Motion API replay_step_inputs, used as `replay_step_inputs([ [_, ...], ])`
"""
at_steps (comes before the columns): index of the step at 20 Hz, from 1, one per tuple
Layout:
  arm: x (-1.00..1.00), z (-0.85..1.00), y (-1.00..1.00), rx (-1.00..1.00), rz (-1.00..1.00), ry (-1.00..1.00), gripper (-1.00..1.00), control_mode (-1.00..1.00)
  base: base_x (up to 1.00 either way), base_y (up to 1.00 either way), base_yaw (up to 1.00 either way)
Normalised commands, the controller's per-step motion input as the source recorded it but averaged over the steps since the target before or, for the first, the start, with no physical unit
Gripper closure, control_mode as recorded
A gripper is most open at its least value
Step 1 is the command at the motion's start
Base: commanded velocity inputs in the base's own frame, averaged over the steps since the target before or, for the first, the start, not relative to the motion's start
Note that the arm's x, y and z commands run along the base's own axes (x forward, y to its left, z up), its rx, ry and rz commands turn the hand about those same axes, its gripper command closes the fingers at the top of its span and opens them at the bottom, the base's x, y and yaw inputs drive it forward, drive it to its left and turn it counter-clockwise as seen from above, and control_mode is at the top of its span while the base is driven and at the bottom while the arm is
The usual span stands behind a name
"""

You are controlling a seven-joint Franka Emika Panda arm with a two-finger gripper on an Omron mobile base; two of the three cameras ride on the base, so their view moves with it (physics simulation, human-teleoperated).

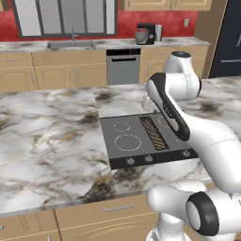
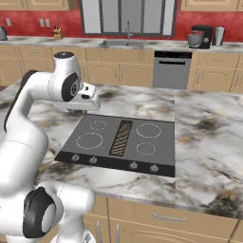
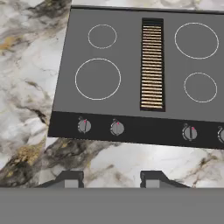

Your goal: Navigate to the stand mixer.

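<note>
the tool [image 3: 111,180] hangs over the near edge of the cooktop [image 3: 144,74], just in front of its row of knobs [image 3: 117,127], and its two dark tips stand apart with nothing between them. the cooktop is a dark grey plate with four ring burners and a brown vent grille [image 3: 152,63] in its middle, and it is set into the marble island worktop [image 1: 47,141], which spreads widely on both sides of the cooktop. the white arm [image 2: 28,133] bends over the near side of the cooktop. beyond the cooktop, across the floor, a second worktop [image 2: 156,46] runs along the red wall, above wooden cabinets. straight behind the cooktop a steel dishwasher [image 2: 172,70] sits under this far worktop, and a sink [image 2: 124,43] with a tap is beside it, below the window [image 2: 128,16]. the stand mixer [image 2: 200,37] stands on the far worktop, well apart from the cooktop, past the dishwasher on the side away from the sink; it is black with a silver bowl. a pale grey canister [image 2: 219,35] stands just beside the stand mixer.
</note>
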Motion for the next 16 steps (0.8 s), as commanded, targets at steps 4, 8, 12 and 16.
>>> replay_step_inputs([
  [4,-0.53,0.0,0.0,-0.01,0.0,-0.11,-1.0,-1.0,0.0,0.0,0.0],
  [8,-1.0,0.0,0.04,-0.08,0.0,-0.39,-1.0,-1.0,0.0,0.0,0.0],
  [12,-1.0,0.01,0.01,-0.02,0.0,-0.45,-1.0,-1.0,0.0,0.0,0.0],
  [16,-1.0,0.1,0.0,0.0,0.0,-0.42,-1.0,-1.0,0.0,0.0,0.0],
])
